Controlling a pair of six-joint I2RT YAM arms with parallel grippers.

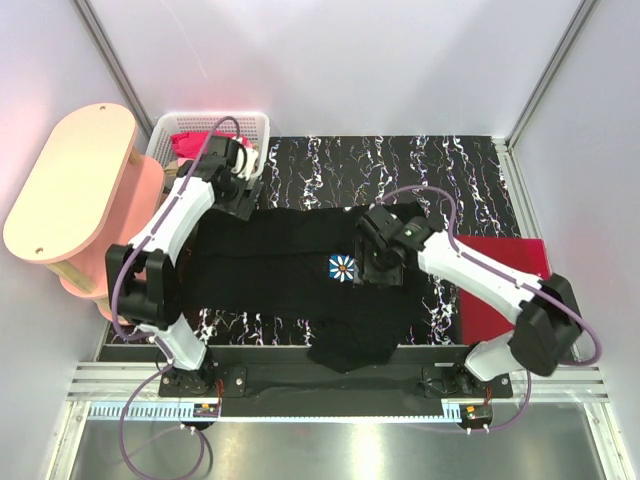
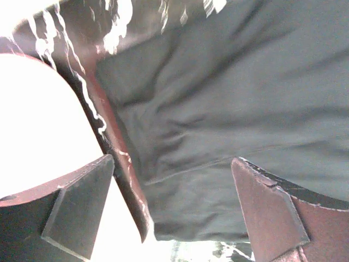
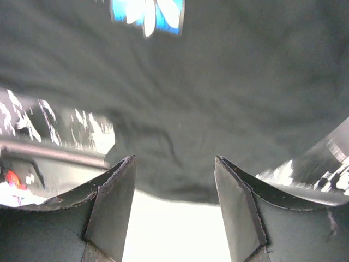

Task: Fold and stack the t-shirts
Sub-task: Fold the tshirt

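Note:
A black t-shirt with a white-and-blue daisy print lies spread across the marbled table, and one part hangs over the near edge. My left gripper stands at the shirt's far left corner. In the left wrist view its jaws are wide open over black cloth, gripping nothing. My right gripper hovers just right of the daisy. In the right wrist view it is open above the black cloth, with the daisy ahead. A red board lies flat at the right. A bright pink t-shirt sits in the basket.
A white mesh basket stands at the far left corner of the black marbled surface. A pink stool with an oval wooden top stands left of the table. Walls enclose the back and sides.

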